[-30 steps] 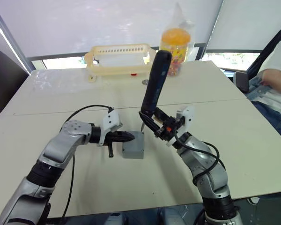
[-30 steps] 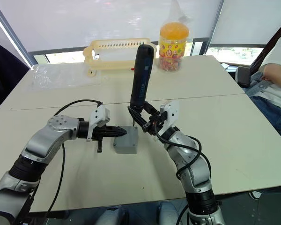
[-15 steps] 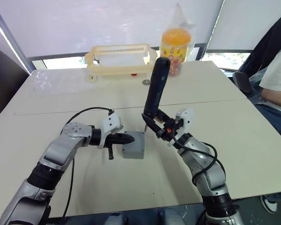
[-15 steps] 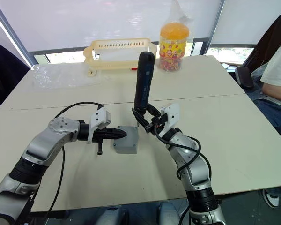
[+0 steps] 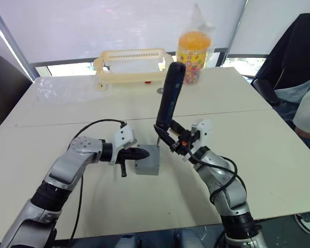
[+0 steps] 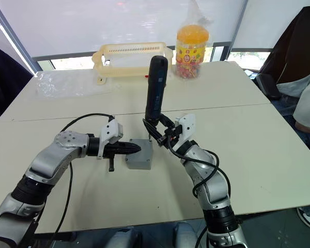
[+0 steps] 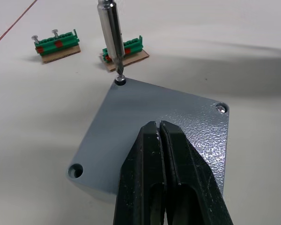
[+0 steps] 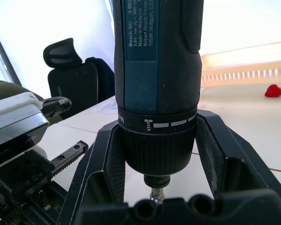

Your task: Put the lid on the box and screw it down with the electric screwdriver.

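Screwdriver bit at lid corner screw.

The box is a small grey plastic enclosure standing near the middle of the pale surface, well clear of every edge. The lid, a flat grey square plate with a fine textured face, sits on top of the box, its outline matching the box's footprint. Three corner holes are visible on the lid: one open, two with a screw head seated. The screwdriver is a long dark cylinder with a blue label panel, standing nearly upright, its top leaning slightly toward the far edge. Its thin metal bit points down, with the tip resting in one corner screw.
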You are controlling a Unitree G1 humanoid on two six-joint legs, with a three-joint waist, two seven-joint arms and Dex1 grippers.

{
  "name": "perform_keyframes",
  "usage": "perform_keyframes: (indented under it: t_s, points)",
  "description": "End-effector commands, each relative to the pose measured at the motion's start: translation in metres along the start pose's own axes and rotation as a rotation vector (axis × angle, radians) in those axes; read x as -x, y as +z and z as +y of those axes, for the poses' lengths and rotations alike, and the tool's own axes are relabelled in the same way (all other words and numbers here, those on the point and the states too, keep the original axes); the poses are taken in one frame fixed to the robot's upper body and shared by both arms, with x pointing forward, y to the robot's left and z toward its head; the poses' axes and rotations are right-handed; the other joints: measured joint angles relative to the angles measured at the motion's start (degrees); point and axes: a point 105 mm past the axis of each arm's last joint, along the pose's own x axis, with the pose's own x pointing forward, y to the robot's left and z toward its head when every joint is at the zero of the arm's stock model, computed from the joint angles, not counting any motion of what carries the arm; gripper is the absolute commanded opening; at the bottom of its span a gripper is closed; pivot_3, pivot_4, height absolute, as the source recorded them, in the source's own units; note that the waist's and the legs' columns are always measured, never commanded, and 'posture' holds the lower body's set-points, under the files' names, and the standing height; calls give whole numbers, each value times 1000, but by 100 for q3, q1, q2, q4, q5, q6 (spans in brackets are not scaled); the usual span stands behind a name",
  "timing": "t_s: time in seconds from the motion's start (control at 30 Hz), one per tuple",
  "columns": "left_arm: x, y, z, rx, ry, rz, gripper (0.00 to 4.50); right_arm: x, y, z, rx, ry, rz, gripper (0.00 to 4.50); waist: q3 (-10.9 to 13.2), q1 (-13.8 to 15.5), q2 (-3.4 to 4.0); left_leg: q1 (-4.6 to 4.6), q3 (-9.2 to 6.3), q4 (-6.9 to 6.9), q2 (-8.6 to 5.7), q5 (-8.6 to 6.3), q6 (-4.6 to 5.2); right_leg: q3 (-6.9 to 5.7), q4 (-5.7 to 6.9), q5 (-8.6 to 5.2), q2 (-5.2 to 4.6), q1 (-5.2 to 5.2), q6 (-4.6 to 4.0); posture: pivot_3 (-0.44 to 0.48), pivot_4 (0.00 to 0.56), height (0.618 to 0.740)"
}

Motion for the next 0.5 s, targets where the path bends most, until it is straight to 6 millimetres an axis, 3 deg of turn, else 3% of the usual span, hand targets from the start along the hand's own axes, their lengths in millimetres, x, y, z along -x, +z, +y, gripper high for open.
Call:
perform_keyframes:
  t_s: [0.03,0.5]
  points:
    - [1,0,-2,-6,2,4,43,-4,20,7,34,25,-87,1766,0,0,0,0,0,0,0,0,0,0,0,0,0,0,0,0,150,740]
    - [2,0,-2,-1,8,3,43,-3,19,3,47,10,-87,1766,0,0,0,8,-3,0,0,0,0,0,0,0,0,6,0,0,150,740]
